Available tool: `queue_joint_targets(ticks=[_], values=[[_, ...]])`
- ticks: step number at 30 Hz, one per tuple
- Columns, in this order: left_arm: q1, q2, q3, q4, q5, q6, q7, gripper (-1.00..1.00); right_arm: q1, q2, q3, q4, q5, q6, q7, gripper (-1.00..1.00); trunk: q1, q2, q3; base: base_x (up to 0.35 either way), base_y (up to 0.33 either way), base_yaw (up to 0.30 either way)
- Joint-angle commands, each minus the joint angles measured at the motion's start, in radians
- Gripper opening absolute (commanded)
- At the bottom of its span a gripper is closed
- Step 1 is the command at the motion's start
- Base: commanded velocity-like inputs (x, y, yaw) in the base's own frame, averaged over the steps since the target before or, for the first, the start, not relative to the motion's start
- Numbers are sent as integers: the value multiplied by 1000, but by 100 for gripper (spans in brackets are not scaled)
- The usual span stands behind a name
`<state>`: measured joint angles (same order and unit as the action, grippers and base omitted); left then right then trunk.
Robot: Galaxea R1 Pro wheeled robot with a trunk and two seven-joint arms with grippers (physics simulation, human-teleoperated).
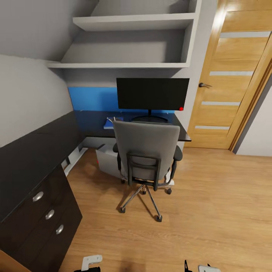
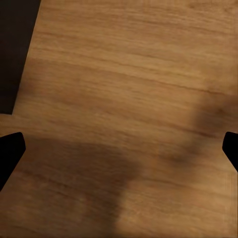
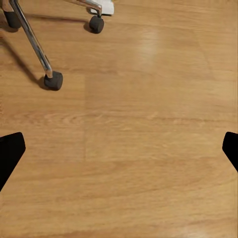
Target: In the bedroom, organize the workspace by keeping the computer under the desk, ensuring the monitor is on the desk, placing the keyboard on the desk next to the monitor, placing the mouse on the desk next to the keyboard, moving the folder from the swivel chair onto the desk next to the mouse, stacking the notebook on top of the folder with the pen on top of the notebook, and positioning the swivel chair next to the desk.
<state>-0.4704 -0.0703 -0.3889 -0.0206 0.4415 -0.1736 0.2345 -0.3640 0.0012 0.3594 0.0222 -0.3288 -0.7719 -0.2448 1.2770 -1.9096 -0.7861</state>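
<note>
Nearest, at the head view's lower edge, bits of the left claw [image 1: 91,261] and right claw [image 1: 204,268] poke in above the wood floor [image 1: 211,196]. In each wrist view the dark fingertips sit at opposite edges, so the left claw [image 2: 119,148] and right claw [image 3: 119,148] are both spread wide, holding nothing. The room has grey walls, white shelves [image 1: 132,22] and a wooden door [image 1: 234,79]. The black L-shaped table [image 1: 34,151] carries the monitor [image 1: 152,93] before a blue panel. The grey chair [image 1: 146,151] stands against the table, back toward the camera; beside it under the table sits the grey computer [image 1: 107,160]. Something blue [image 1: 109,122] lies left of the monitor; I cannot tell what. The right wrist view shows chair castors [image 3: 53,80]; the left shows the dark table edge [image 2: 15,54].
</note>
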Motion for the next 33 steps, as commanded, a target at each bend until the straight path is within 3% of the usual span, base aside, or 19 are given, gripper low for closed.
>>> queue_joint_targets(ticks=[1,33], values=[[-1,0,-8,1,8,-2,3,100,-1,0,8,2,-3,-3,-5,100,-4,7,2,0,0,0],[-1,-3,-10,1,8,-1,3,100,-1,0,8,2,-3,-3,-5,100,-127,231,103,0,0,0]])
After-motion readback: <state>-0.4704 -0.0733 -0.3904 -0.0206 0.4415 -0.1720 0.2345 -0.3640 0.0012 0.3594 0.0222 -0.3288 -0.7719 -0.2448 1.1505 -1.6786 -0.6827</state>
